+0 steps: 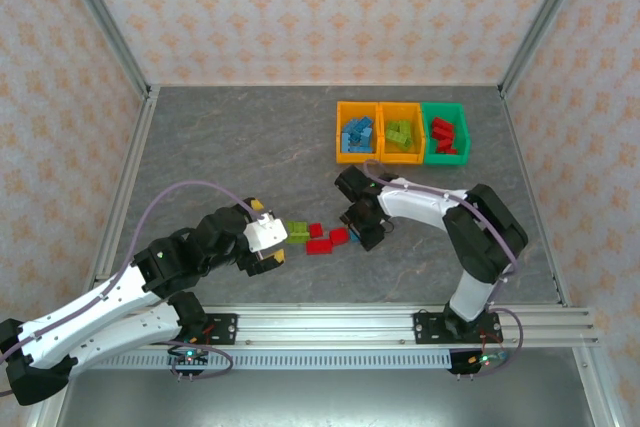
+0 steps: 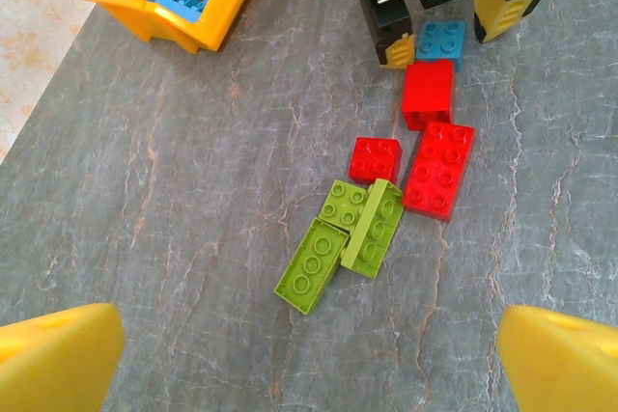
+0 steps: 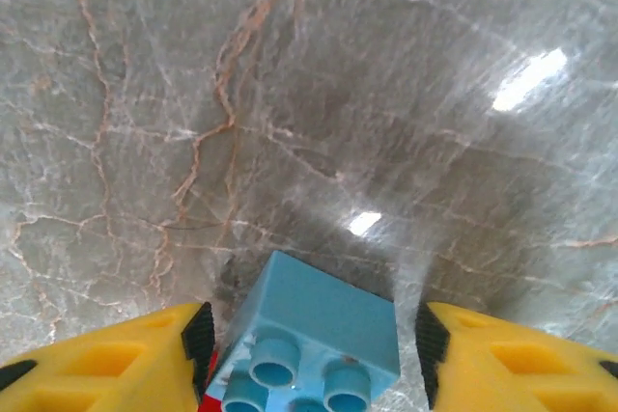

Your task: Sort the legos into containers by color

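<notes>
Right wrist view, item one: small light-blue studded plastic brick (image 3: pixel 309 320), lying studs up on the grey marbled tabletop (image 3: pixel 290 94) at the lower centre of the frame. It is sitting squarely between the yellow fingers of the right gripper (image 3: pixel 309 340). The jaws are standing partly apart with a narrow gap showing on each side, so nothing is being held yet. The brick is looking near square, so no long axis is governing the pinch; closing straight in should, by my reading, take it. In the left wrist view a red brick (image 2: pixel 428 92) is lying just below it in the frame. Left gripper (image 2: pixel 309 359): jaws are spreading to their fullest, empty, hanging over the lime green bricks (image 2: pixel 348 238) well apart from the blue one, so the right arm is the nearer. Destination: orange bin (image 1: pixel 339 132) holding blue bricks, leftmost of the row, up-frame of the right gripper in the top external view.
</notes>
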`<action>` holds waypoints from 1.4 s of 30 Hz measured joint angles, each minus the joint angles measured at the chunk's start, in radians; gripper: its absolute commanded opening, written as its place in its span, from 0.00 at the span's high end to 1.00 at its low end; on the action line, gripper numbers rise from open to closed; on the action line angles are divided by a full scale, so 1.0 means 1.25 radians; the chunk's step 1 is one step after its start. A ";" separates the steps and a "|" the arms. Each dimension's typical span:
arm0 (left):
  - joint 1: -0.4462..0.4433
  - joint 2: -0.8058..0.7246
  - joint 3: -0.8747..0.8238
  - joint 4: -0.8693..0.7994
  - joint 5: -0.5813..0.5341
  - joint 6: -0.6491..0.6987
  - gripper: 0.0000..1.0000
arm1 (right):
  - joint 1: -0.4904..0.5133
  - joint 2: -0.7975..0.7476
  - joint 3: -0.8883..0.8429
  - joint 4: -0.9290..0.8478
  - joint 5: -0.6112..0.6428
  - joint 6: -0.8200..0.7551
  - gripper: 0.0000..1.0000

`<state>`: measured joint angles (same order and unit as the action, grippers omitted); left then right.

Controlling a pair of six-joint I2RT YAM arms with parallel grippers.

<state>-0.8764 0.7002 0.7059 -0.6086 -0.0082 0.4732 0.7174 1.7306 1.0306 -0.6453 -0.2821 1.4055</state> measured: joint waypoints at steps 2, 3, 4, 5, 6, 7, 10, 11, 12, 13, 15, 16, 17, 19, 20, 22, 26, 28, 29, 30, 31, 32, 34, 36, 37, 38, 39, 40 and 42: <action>0.000 0.000 0.000 0.000 0.000 0.000 0.00 | 0.000 -0.001 -0.003 -0.009 0.001 0.010 0.58; 0.000 -0.002 0.000 0.000 0.000 0.000 0.00 | 0.000 -0.003 -0.005 -0.012 0.003 0.013 0.60; 0.000 -0.005 0.000 0.000 0.000 0.000 0.00 | 0.000 -0.007 -0.010 -0.013 0.005 0.017 0.63; 0.000 -0.009 -0.001 0.000 0.000 0.000 0.00 | 0.002 -0.013 -0.014 -0.013 0.007 0.020 0.67; 0.000 -0.014 -0.001 0.000 0.000 0.000 0.00 | 0.002 -0.019 -0.018 -0.010 0.011 0.024 0.68; 0.000 -0.017 -0.001 0.000 0.000 0.000 0.00 | 0.004 -0.024 -0.022 -0.009 0.019 0.023 0.69; 0.000 -0.021 -0.001 0.000 0.000 0.000 0.00 | 0.005 -0.046 -0.026 -0.014 0.050 0.012 0.71; 0.000 -0.021 -0.001 0.000 0.000 0.000 0.00 | 0.005 -0.059 -0.026 -0.016 0.066 0.001 0.72; 0.000 -0.021 -0.001 0.000 0.000 0.000 0.00 | 0.005 -0.076 -0.026 -0.018 0.084 -0.015 0.73; 0.000 -0.021 -0.001 0.000 0.000 0.000 0.00 | 0.005 -0.093 -0.023 -0.021 0.104 -0.035 0.74; 0.000 -0.021 -0.001 0.000 0.000 0.000 0.00 | 0.005 -0.133 -0.008 -0.032 0.158 -0.092 0.74; 0.000 -0.021 -0.001 0.000 0.000 0.000 0.00 | 0.005 -0.149 0.002 -0.035 0.185 -0.124 0.74; 0.000 -0.021 -0.001 0.000 0.000 0.000 0.00 | 0.005 -0.169 0.019 -0.035 0.222 -0.167 0.73; 0.000 -0.021 -0.001 0.000 0.000 0.000 0.00 | 0.004 -0.199 0.052 -0.027 0.286 -0.270 0.72; 0.000 -0.021 -0.001 0.000 0.000 0.000 0.00 | 0.001 -0.211 0.067 -0.012 0.313 -0.330 0.71; 0.000 -0.021 -0.001 0.000 0.000 0.001 0.00 | -0.009 -0.221 0.095 0.023 0.352 -0.449 0.71; 0.000 -0.021 -0.001 0.000 0.000 0.001 0.00 | -0.083 -0.154 0.201 0.068 0.356 -0.628 0.71; 0.000 -0.021 -0.001 0.000 0.000 0.001 0.00 | -0.139 -0.072 0.289 0.075 0.323 -0.687 0.70; 0.000 -0.021 -0.001 0.000 0.000 0.003 0.00 | -0.165 -0.022 0.339 0.078 0.299 -0.714 0.69; 0.000 -0.021 -0.002 0.000 0.000 0.004 0.00 | -0.186 0.028 0.388 0.076 0.279 -0.735 0.68; 0.000 -0.021 -0.002 0.000 0.000 0.006 0.00 | -0.206 0.084 0.446 0.069 0.258 -0.756 0.65; 0.000 -0.021 -0.002 0.000 0.000 0.006 0.00 | -0.220 0.137 0.500 0.063 0.242 -0.772 0.59; 0.000 -0.023 -0.006 0.001 -0.001 0.007 0.00 | -0.236 0.233 0.601 0.045 0.222 -0.799 0.46; 0.000 -0.026 -0.010 0.001 -0.003 0.009 0.00 | -0.245 0.308 0.688 0.019 0.208 -0.819 0.34; 0.000 -0.027 -0.012 0.000 -0.004 0.010 0.00 | -0.249 0.340 0.731 -0.002 0.201 -0.830 0.32; 0.000 -0.027 -0.013 0.001 -0.006 0.013 0.00 | -0.252 0.363 0.767 -0.020 0.193 -0.838 0.31; 0.000 -0.028 -0.013 0.001 -0.007 0.015 0.00 | -0.255 0.378 0.793 -0.036 0.185 -0.844 0.30; 0.000 -0.030 -0.016 0.002 -0.009 0.017 0.00 | -0.257 0.385 0.816 -0.052 0.176 -0.852 0.30; 0.000 -0.031 -0.018 0.003 -0.012 0.020 0.00 | -0.260 0.375 0.828 -0.078 0.157 -0.862 0.29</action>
<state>-0.8764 0.6609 0.6830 -0.6048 -0.0227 0.4980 0.3920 2.1994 2.0651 -0.7425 -0.0864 0.3275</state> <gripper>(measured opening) 0.998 0.704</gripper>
